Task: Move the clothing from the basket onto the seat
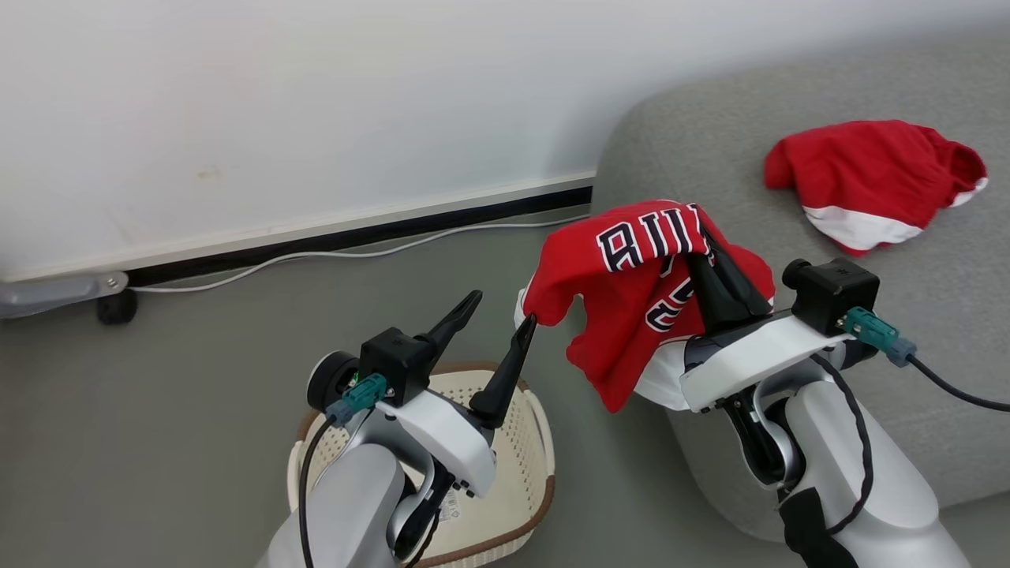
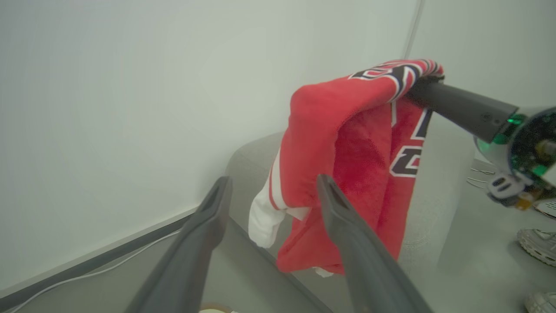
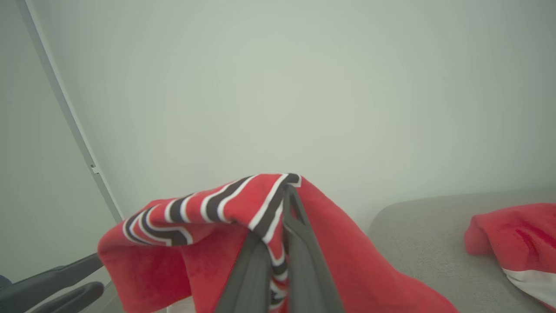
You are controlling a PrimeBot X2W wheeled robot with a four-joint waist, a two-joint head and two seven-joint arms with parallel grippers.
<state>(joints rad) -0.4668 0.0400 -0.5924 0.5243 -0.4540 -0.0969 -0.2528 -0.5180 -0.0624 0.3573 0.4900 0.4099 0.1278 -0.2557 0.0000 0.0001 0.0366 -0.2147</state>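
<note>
Two grippers are working beside the large grey woven-fabric sofa [image 1: 694, 134]. Left of the sofa, the cream perforated plastic laundry basket [image 1: 525, 426] is sitting and the left gripper [image 1: 503, 308] is hovering, jaws spread, gripping nothing. At the sofa's left end, the right gripper [image 1: 705, 256], jaws pressed together, is pinching the red jersey [image 1: 623, 315]. Releasing here would probably be sending it sliding off the sofa's rounded edge. The jersey is hanging in loose folds, navy-and-white lettering showing. Further right on the sofa, the plain red white-hemmed garment [image 1: 860, 170] is lying crumpled.
</note>
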